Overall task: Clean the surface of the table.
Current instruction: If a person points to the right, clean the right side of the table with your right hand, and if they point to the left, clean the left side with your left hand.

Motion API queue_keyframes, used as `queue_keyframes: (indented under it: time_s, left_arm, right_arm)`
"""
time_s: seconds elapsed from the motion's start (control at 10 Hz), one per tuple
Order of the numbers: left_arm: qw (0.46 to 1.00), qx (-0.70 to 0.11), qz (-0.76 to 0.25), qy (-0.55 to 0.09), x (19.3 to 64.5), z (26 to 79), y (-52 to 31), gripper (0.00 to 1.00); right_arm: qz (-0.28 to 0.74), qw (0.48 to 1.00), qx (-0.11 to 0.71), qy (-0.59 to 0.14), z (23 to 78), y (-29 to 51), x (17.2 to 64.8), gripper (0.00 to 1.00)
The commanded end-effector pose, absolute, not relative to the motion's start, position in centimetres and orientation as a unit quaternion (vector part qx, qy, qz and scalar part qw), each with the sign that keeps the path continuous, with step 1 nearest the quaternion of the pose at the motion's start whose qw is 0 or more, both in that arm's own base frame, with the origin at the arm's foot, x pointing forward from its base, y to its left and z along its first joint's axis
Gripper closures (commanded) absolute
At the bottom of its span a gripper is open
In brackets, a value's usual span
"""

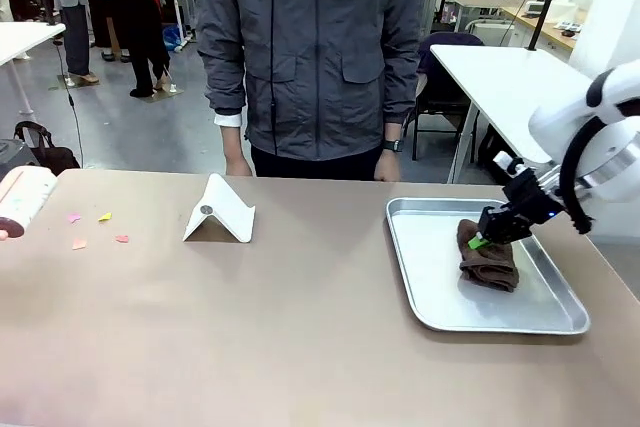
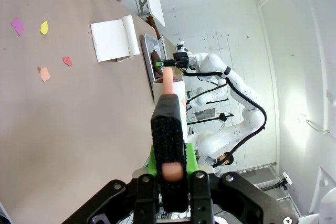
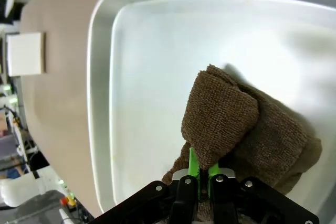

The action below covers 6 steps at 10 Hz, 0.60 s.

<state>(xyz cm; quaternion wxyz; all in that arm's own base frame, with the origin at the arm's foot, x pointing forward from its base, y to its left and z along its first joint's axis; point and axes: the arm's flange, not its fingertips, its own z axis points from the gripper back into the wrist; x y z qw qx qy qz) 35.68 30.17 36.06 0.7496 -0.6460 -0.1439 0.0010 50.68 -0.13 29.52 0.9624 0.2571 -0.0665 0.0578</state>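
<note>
Slippage is risked — the cloth (image 1: 492, 265) in the metal tray (image 1: 425, 267) is pinched at one fold by the right fingers (image 1: 480, 242) and may be dropped before the surface (image 1: 300, 337) beneath is wiped — while the left fingers (image 2: 168, 129) are clamped on a roller (image 1: 25, 199).

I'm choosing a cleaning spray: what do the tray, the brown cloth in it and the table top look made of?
Tray: metal, likely steel or aluminium; its surface is shiny silver with soft reflections.
Cloth: terry or microfibre fabric, going by the fuzzy looped weave and soft folds.
Table top: smooth matte taupe, probably laminate; no grain shows.
</note>
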Motion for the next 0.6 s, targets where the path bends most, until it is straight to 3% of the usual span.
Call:
queue_keyframes:
  time_s: [0.0,0.3,0.5]
  left_arm:
    - [0.751,-0.645,-0.003,-0.142,35.4,36.5,30.1,1.00]
    - [0.751,-0.645,-0.003,-0.142,35.4,36.5,30.1,1.00]
    - [0.751,-0.645,-0.003,-0.142,35.4,36.5,30.1,1.00]
  right_arm:
    - [0.035,0.956,0.281,-0.079,30.0,-0.9,50.2,0.93]
    - [0.028,0.943,0.318,-0.092,30.4,-1.9,49.9,0.93]
    - [0.039,0.895,0.433,-0.097,32.4,-2.9,49.0,0.93]
